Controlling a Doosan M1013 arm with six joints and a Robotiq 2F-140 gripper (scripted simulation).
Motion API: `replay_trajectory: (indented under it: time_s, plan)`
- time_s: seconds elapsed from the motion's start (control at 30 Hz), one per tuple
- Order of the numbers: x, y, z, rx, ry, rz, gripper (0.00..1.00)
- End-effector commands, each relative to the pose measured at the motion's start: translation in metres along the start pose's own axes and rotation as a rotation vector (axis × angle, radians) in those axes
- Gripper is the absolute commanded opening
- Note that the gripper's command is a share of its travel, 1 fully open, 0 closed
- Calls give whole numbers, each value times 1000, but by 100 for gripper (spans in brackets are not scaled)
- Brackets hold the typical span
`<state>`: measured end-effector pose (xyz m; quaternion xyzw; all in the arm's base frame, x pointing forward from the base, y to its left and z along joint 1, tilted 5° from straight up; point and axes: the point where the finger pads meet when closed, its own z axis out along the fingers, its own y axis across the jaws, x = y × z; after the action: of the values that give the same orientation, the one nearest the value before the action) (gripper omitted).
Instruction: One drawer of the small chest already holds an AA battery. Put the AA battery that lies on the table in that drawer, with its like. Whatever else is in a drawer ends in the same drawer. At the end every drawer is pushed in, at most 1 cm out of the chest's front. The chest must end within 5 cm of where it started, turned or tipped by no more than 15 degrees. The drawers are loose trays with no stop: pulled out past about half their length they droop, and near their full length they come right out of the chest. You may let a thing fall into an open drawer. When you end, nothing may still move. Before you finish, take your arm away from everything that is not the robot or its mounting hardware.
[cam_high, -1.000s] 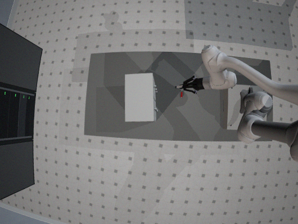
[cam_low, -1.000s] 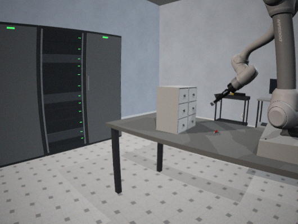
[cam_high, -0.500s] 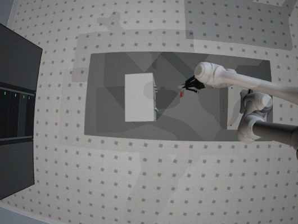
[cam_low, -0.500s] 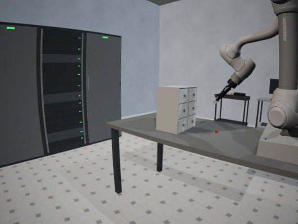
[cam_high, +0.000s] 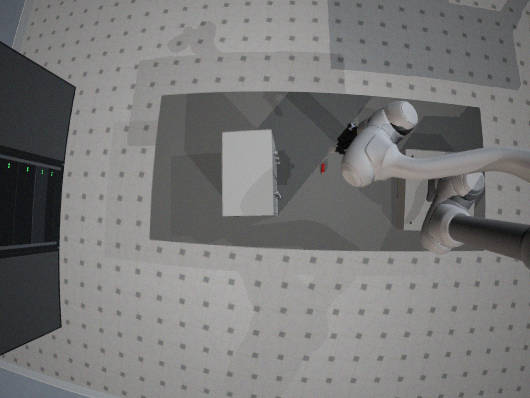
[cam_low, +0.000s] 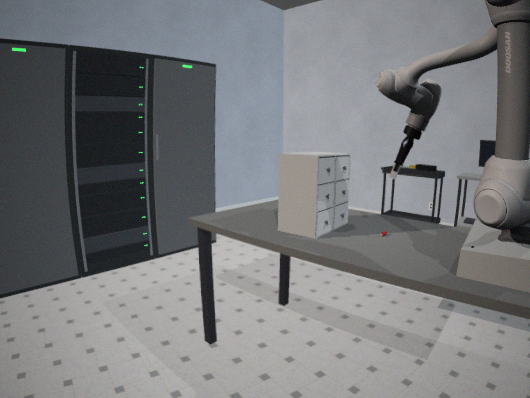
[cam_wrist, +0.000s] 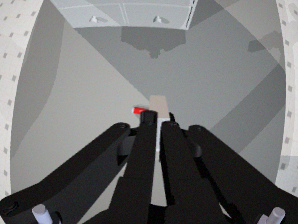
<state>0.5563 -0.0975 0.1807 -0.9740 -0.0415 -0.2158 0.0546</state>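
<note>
The small red AA battery (cam_low: 384, 233) lies on the grey table top (cam_low: 300, 240), out in front of the chest's drawer side and well apart from it. In the top view it shows as a red speck (cam_high: 323, 168) between the chest and the arm's wrist; in the wrist view only a red sliver (cam_wrist: 140, 110) peeks out beside the fingertips.

The black two-finger gripper (cam_low: 395, 173) hangs above the table, pointing steeply down and slightly toward the chest, off to the battery's far side. Its jaws are closed on a small pale object that sticks out past the fingertips — the wrist view shows the two dark fingers lying side by side. The white-grey arm (cam_low: 440, 55) reaches from its tall upright column, elbow high, wrist bent downward; the column carries the word "DOOSAN" (cam_low: 508, 52) reading vertically.

The pale beige six-drawer chest (cam_low: 300, 192) stands upright on the table, every drawer front flush, each with a small knob.

Behind — a dark server cabinet (cam_low: 107, 165) with green lights against the wall.
</note>
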Motion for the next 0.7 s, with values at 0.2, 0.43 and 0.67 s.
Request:
replay_trajectory:
  time_s: [0.2,0.43,0.67]
  plan:
    - [-1,-13,-16,-29,-368,26,0]
    - [-3,-13,-19,-29,-395,26,0]
    - [-3,-13,-19,-29,-395,26,0]
